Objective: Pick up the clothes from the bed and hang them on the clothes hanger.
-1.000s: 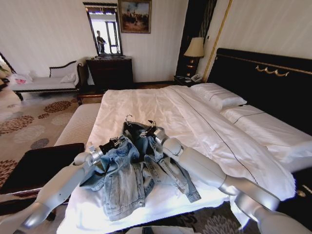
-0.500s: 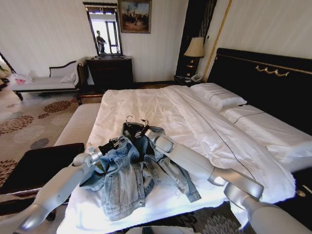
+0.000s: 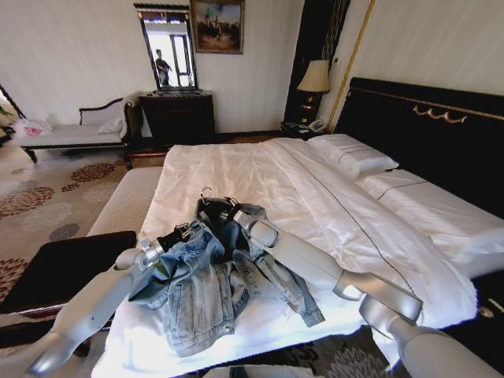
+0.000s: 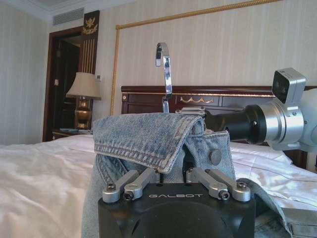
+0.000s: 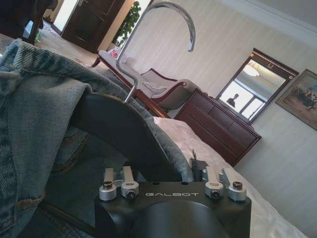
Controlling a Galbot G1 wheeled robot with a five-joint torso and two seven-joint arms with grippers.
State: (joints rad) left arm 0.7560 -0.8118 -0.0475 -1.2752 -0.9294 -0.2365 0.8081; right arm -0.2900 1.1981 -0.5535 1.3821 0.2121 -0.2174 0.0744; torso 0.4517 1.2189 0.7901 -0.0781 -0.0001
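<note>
Denim jacket [image 3: 213, 291] lay crumpled on bed [image 3: 260, 169], left gripper [image 3: 185, 231] clenched on jacket collar, right gripper [image 3: 228, 211] closing on black hanger [image 5: 124, 131] inside jacket.

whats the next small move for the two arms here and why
Probably close the right gripper on the hanger, then open the left one. The left gripper is at the denim jacket collar, the right gripper sits at the black hanger under the collar, and its silver hook already stands up. Most of the jacket lies crumpled on the bed.
</note>
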